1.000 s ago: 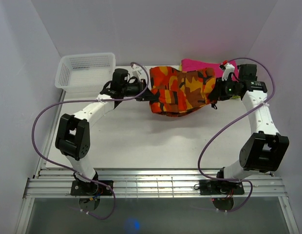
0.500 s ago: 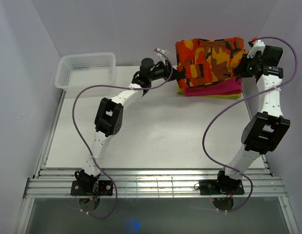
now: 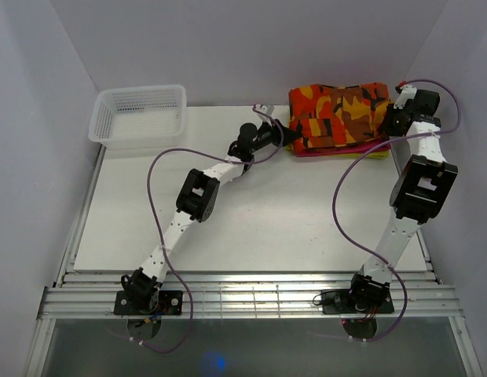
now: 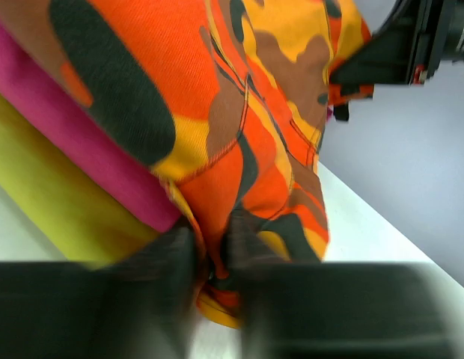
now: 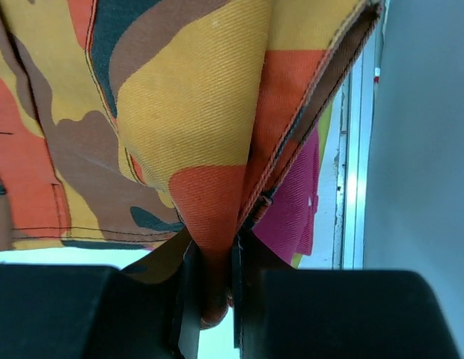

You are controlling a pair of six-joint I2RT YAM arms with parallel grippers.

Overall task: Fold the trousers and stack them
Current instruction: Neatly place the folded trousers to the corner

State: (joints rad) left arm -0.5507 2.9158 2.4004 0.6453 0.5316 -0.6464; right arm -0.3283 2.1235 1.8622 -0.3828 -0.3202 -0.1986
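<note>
The folded camouflage trousers [image 3: 338, 116] lie at the back right of the table on top of the magenta-pink cloth [image 3: 346, 148] and the yellow cloth [image 3: 377, 154]. My left gripper [image 3: 289, 131] is opening at the trousers' left edge; the left wrist view shows the cloth [image 4: 239, 149] between its jaws, with pink [image 4: 75, 149] and yellow [image 4: 45, 194] layers below. My right gripper [image 3: 389, 119] is shut on the trousers' right edge; the right wrist view shows the fold [image 5: 209, 224] squeezed between its fingers, pink cloth [image 5: 292, 202] beside it.
A white mesh basket [image 3: 140, 115] stands at the back left. The table's right edge [image 5: 352, 149] and the side wall are close to my right gripper. The back wall rises just behind the stack.
Both arms carried the trousers from mid-table to the back right and lowered them onto the pink and yellow stack. Both arms are now stretched far out.
</note>
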